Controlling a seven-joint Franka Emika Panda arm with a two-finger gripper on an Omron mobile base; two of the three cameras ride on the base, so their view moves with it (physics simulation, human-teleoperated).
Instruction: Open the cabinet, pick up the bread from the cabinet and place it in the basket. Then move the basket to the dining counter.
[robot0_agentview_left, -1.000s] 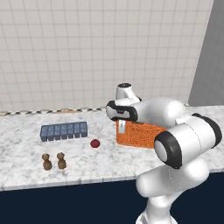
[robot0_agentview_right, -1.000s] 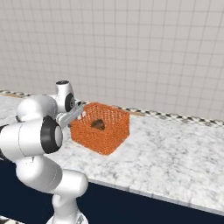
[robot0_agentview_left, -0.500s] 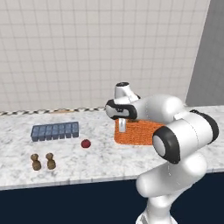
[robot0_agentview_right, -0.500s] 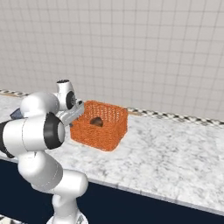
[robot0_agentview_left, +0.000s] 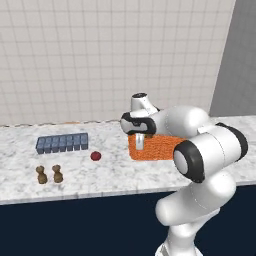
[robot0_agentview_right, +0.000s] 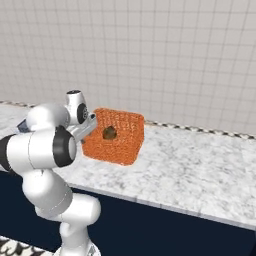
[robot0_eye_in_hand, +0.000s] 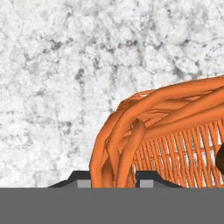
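Orange woven basket (robot0_agentview_right: 114, 137): sitting over the dining counter (robot0_agentview_right: 200, 170), bread (robot0_agentview_right: 109, 132) lying inside. Gripper (robot0_eye_in_hand: 114, 181): jaws clamping the basket's near rim. Since the earlier frames the cameras are shifting sideways; blue tray (robot0_agentview_left: 62, 143), red item (robot0_agentview_left: 95, 156) and two brown shakers (robot0_agentview_left: 49, 174) are appearing further left while the basket keeps its place beside the arm.

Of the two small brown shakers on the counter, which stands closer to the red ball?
The right-hand shaker in the left base view; it sits nearer the red ball than its twin beside it.
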